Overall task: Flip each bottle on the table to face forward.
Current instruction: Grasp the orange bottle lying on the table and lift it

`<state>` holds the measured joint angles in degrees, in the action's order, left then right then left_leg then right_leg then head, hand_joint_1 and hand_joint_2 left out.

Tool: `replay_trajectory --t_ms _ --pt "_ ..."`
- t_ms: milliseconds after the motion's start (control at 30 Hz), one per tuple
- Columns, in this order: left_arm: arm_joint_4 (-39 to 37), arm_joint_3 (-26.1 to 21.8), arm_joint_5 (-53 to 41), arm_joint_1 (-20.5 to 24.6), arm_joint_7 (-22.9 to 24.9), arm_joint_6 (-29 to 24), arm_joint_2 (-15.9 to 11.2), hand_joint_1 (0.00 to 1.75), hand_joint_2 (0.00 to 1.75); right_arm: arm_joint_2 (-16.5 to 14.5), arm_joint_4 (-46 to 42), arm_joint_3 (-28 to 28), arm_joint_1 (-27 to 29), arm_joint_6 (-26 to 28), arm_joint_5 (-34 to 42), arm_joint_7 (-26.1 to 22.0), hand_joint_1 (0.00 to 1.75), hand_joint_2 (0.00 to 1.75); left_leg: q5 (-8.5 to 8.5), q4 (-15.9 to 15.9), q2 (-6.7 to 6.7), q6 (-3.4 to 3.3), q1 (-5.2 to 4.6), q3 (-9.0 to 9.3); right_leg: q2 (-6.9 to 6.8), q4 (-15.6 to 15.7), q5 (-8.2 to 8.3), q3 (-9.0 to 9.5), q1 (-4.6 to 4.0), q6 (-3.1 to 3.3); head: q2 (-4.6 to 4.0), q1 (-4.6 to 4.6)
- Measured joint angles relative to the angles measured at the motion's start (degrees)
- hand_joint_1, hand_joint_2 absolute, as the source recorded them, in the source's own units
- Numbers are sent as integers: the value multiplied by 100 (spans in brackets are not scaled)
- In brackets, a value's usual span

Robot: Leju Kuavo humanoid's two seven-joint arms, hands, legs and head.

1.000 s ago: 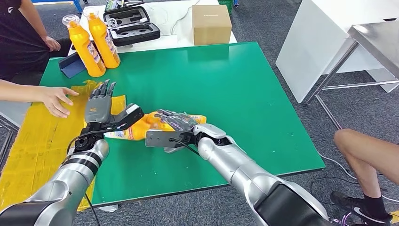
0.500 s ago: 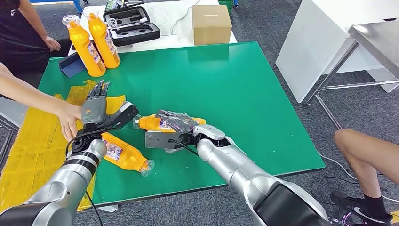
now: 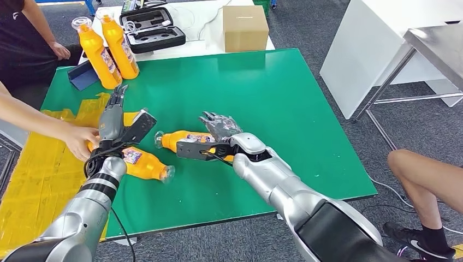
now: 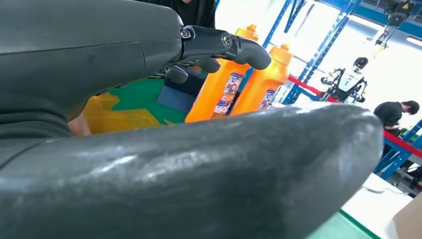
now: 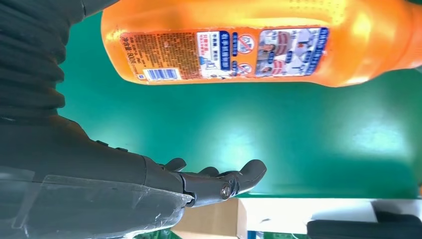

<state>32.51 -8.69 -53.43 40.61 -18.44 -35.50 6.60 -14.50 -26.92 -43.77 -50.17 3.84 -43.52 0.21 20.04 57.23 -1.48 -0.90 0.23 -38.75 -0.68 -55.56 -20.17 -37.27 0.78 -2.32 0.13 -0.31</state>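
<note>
Both hands (image 3: 116, 117) (image 3: 219, 126) spread, empty

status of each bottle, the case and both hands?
Middle bottle: lying flat, barcode label up.
Near bottle: lying flat, a person's hand at its base.
Two far bottles: upright.
Black case: open.
Left hand: open.
Right hand: open, over middle bottle.

Green rectangular table top (image 3: 284, 98). Yellow plastic sheet (image 3: 33, 164) over its left edge. Brown cardboard box (image 3: 245, 27) and open black moulded case (image 3: 153, 30) on white table (image 3: 196, 46) behind. Navy blue tray (image 3: 82, 76) at far-left corner. Person's hand (image 3: 79, 141) on the sheet, bare knee (image 3: 415, 166) at right.
</note>
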Motion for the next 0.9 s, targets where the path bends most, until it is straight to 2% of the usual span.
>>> replay_trajectory --t_ms 133,233,567,900 --pt "277 -37 790 -53 -318 524 145 0 0 0 204 33 -74 -88 -225 284 0 175 0 0 1 0 0 -1 -1 0 0 0 0 0 0 1" --pt "556 -40 1135 -92 -354 799 283 0 0 5 362 84 -92 -179 -313 354 0 175 0 0 1 0 -2 -4 -1 0 1 0 1 -1 0 1" --pt "1212 304 1646 -299 -337 923 433 0 0 4 699 220 37 -487 -580 502 0 175 1 0 0 0 0 -5 0 0 0 -3 0 -1 0 0" --pt "1393 650 1835 -378 -413 977 517 0 0 3 881 380 80 -567 -619 668 0 175 0 1 0 -1 -1 -5 0 1 1 -3 1 -1 0 0"
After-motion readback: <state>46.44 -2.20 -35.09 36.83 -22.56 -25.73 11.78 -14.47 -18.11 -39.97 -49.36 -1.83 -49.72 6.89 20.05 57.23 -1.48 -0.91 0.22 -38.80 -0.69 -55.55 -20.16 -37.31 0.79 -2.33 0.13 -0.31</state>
